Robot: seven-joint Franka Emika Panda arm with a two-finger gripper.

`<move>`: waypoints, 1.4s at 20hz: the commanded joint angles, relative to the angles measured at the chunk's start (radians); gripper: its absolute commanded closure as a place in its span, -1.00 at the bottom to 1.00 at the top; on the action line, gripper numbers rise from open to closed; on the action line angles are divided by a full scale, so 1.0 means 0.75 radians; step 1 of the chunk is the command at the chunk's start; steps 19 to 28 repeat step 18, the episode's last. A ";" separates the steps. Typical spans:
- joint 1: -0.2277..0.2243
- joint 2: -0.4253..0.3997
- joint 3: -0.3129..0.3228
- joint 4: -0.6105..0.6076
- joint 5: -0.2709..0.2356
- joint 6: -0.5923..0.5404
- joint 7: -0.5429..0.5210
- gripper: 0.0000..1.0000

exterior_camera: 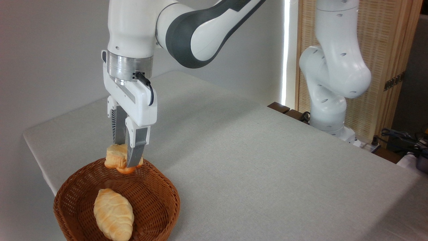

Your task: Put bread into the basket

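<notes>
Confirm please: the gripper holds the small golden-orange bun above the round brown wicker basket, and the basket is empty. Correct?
Not quite. The camera view shows the basket already holds a pale-yellow oval loaf. The gripper does hold the small golden-orange bun above it.

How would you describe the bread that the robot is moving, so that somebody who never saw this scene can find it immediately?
Start at the round brown wicker basket on the table's near left corner. Above its far rim, the gripper holds the bread between its fingers. It is small, chunky and golden-orange, unlike the larger pale oval loaf lying inside the basket.
</notes>
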 commanded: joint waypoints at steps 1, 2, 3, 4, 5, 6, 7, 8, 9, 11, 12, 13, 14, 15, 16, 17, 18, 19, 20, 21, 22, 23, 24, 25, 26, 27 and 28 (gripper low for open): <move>-0.008 -0.002 0.013 0.008 0.013 0.015 -0.040 -1.00; -0.008 -0.002 0.013 0.008 0.013 0.015 -0.040 -1.00; -0.008 -0.004 0.013 0.008 0.013 0.015 -0.040 -1.00; -0.008 -0.008 0.013 0.008 0.013 0.013 -0.042 -1.00; -0.008 -0.014 0.013 0.008 0.013 0.001 -0.042 -1.00; -0.010 -0.023 0.015 0.008 0.013 -0.023 -0.048 -1.00; -0.010 -0.033 0.013 0.010 0.013 -0.102 -0.073 -1.00; -0.010 -0.037 0.010 0.018 0.013 -0.178 -0.091 -1.00; -0.012 -0.039 0.004 0.024 0.013 -0.234 -0.101 -1.00; -0.012 -0.049 -0.002 0.029 0.013 -0.350 -0.120 -1.00; -0.014 -0.051 -0.004 0.029 0.015 -0.397 -0.120 -1.00; -0.018 -0.053 -0.004 0.029 0.015 -0.434 -0.118 -1.00; -0.018 -0.059 -0.002 0.029 0.017 -0.453 -0.116 -1.00; -0.018 -0.059 0.000 0.029 0.017 -0.457 -0.116 -1.00; -0.018 -0.059 0.002 0.029 0.019 -0.457 -0.116 -1.00; -0.018 -0.059 0.008 0.033 0.017 -0.457 -0.118 -1.00; -0.018 -0.059 0.008 0.035 0.017 -0.457 -0.116 -1.00; -0.018 -0.059 0.008 0.035 0.017 -0.457 -0.116 -1.00; -0.018 -0.059 0.008 0.035 0.017 -0.457 -0.116 -1.00; -0.018 -0.059 0.008 0.035 0.017 -0.457 -0.116 -1.00; -0.018 -0.059 0.008 0.035 0.017 -0.457 -0.116 -1.00; -0.018 -0.059 0.008 0.035 0.017 -0.457 -0.116 -1.00; -0.018 -0.059 0.008 0.035 0.017 -0.457 -0.116 -1.00; -0.018 -0.059 0.008 0.035 0.017 -0.457 -0.116 -1.00; -0.018 -0.059 0.008 0.035 0.017 -0.457 -0.116 -1.00; -0.018 -0.059 0.008 0.035 0.017 -0.457 -0.116 -1.00; -0.018 -0.059 0.008 0.035 0.017 -0.457 -0.116 -1.00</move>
